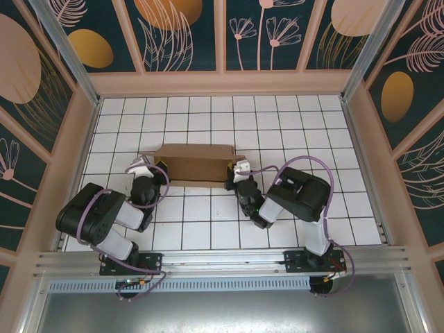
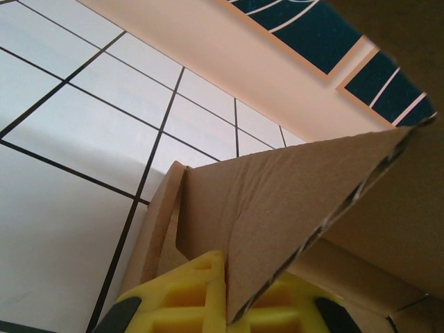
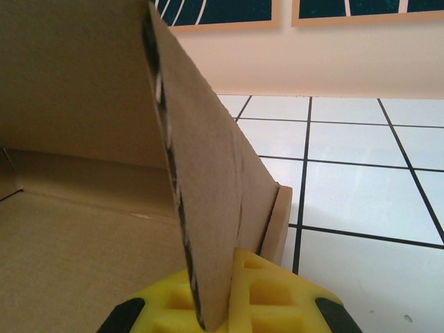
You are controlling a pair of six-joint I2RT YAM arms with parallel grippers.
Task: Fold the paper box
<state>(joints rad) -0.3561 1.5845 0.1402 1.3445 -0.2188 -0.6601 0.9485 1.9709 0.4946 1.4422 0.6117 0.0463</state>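
The paper box is brown cardboard, partly folded, lying across the middle of the white tiled floor. My left gripper is at its left end and my right gripper at its right end. In the left wrist view, the left gripper is shut on an upright side flap, whose corrugated edge runs between the yellow fingers. The right wrist view shows the right gripper shut the same way on the opposite side flap, with the box floor to its left.
Peach-framed walls with dark floral panels close in the tiled floor on three sides. An aluminium rail with both arm bases runs along the near edge. Bare tiles lie behind and in front of the box.
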